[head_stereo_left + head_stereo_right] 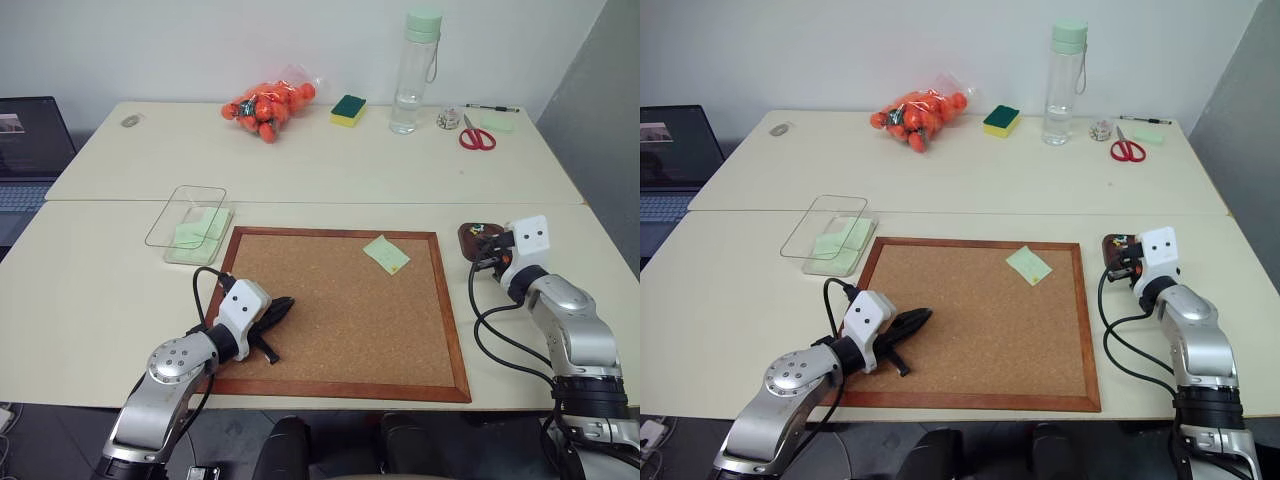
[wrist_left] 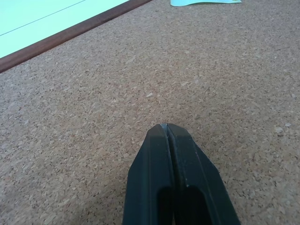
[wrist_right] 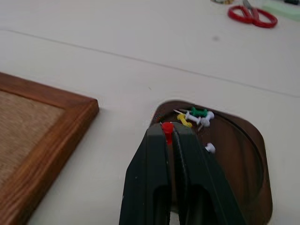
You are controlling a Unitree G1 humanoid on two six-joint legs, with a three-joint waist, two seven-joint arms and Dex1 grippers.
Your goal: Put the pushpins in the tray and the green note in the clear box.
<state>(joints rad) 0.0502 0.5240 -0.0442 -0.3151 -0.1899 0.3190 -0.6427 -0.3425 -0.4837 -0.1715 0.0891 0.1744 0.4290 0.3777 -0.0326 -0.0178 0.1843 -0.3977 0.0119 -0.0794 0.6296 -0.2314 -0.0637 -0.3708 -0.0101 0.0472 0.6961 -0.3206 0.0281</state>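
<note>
Cork board (image 1: 340,310) fills the near middle of the worktop (image 1: 300,170). Beyond its left corner sits the clear box (image 1: 188,214). On the board: the green note (image 1: 386,254) and the left hand (image 1: 283,306), fingers together. Just right of the board, the tray (image 3: 234,154) holds pushpins (image 3: 194,116); above it, the right hand (image 3: 167,129) pinches a red pushpin (image 3: 167,127).

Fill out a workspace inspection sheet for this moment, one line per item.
Surface: two pale tables pushed together; cork board in front.
Job's things: green note lying on the cork board; clear box beside the board's far left corner, with green notes inside; tray holding pushpins.
Clutter: bag of orange fruit, sponge, bottle, scissors.
Grippers: left gripper shut, over the board; right gripper shut on red pushpin at the tray's rim.
Cables: black cables at both wrists.
Surroundings: laptop, white wall.
</note>
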